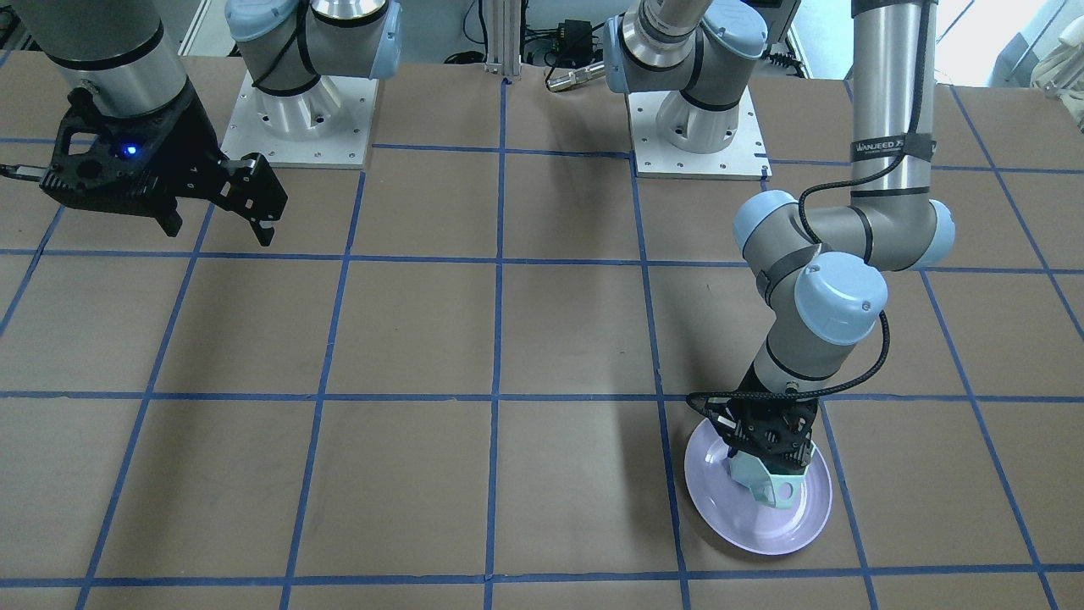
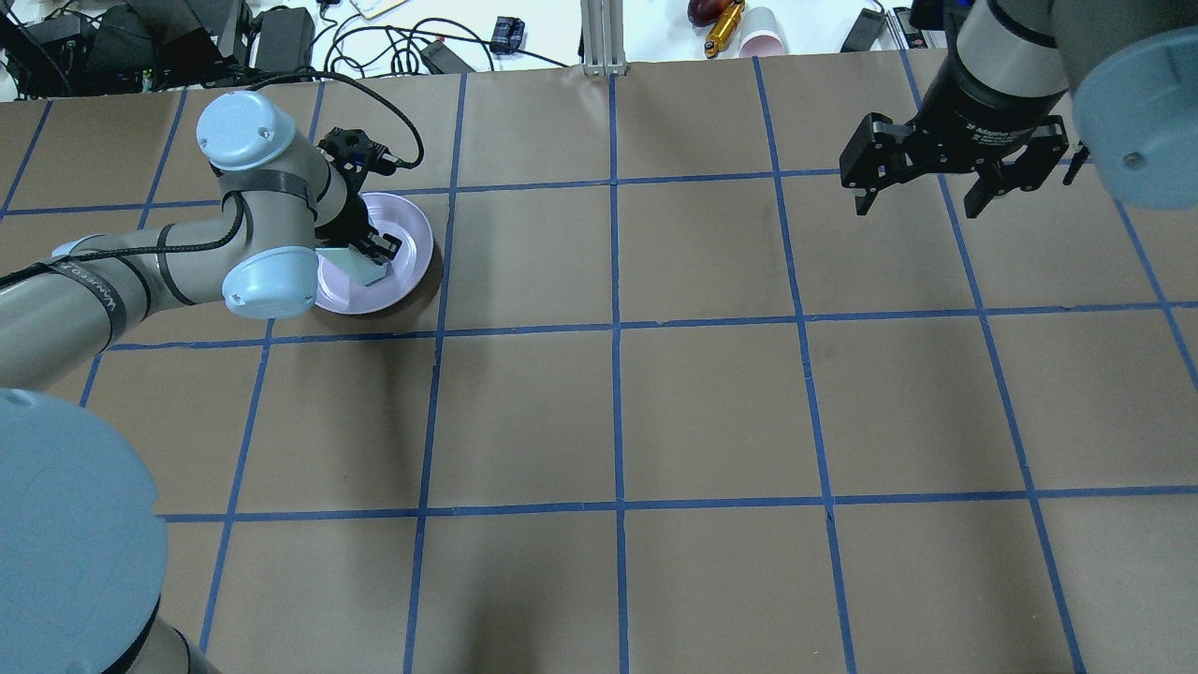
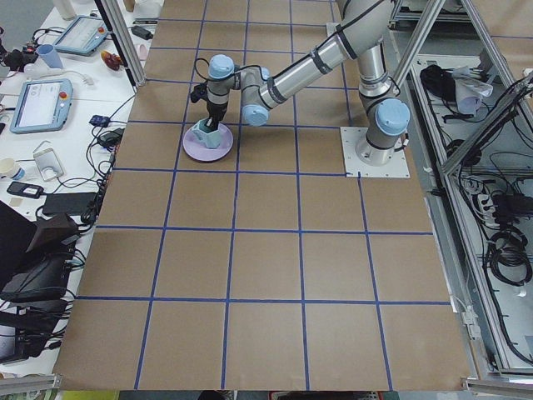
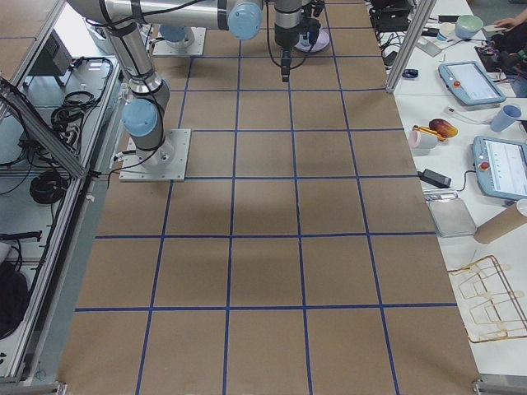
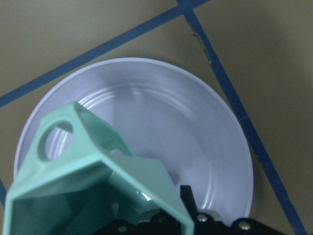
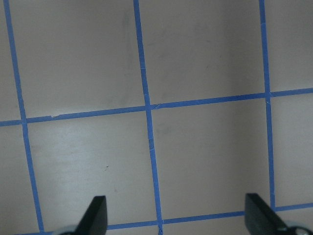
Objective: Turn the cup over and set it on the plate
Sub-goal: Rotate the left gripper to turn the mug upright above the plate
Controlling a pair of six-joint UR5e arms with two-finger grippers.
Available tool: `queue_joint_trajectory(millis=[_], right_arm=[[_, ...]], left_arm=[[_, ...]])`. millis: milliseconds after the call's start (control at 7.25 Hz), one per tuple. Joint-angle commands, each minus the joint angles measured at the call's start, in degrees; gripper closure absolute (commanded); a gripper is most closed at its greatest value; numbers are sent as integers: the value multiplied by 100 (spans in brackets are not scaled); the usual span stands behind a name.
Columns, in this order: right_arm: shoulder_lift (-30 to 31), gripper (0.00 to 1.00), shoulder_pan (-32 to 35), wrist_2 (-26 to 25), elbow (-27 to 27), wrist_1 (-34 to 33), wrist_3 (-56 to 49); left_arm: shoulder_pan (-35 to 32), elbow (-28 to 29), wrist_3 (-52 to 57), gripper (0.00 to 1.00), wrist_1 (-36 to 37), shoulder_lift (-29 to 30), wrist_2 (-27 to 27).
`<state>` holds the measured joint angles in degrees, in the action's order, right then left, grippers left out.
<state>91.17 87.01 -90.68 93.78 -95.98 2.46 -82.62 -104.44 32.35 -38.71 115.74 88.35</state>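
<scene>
The pale mint-green faceted cup [image 1: 766, 485] is tilted over the lavender plate [image 1: 762, 532], its open-frame handle pointing away from the wrist. My left gripper [image 1: 756, 464] is shut on the cup's rim. In the left wrist view the cup [image 5: 88, 171] fills the lower left, its opening towards the camera, with the plate [image 5: 186, 122] below it. I cannot tell whether the cup touches the plate. From overhead, the cup [image 2: 360, 270] and plate [image 2: 414, 245] are at the far left. My right gripper [image 2: 917, 208] is open, empty and high above the table, far from both.
The table is brown paper with a blue tape grid [image 1: 498, 396]. Both arm bases [image 1: 309, 119] stand at the robot's edge. Cables, a pink cup [image 2: 760, 42] and small tools lie beyond the far edge. The right wrist view shows only bare grid [image 6: 149, 107].
</scene>
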Motion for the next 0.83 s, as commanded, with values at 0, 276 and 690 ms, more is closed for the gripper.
queue_joint_trajectory(millis=[0, 276, 690], right_arm=[[6, 0, 0, -2, 0, 0, 0], [-2, 0, 0, -2, 0, 0, 0], [6, 0, 0, -2, 0, 0, 0]], left_arm=[[0, -23, -9, 100, 13, 36, -11], [0, -23, -27, 7, 4, 54, -28], [0, -32, -71, 0, -22, 54, -55]])
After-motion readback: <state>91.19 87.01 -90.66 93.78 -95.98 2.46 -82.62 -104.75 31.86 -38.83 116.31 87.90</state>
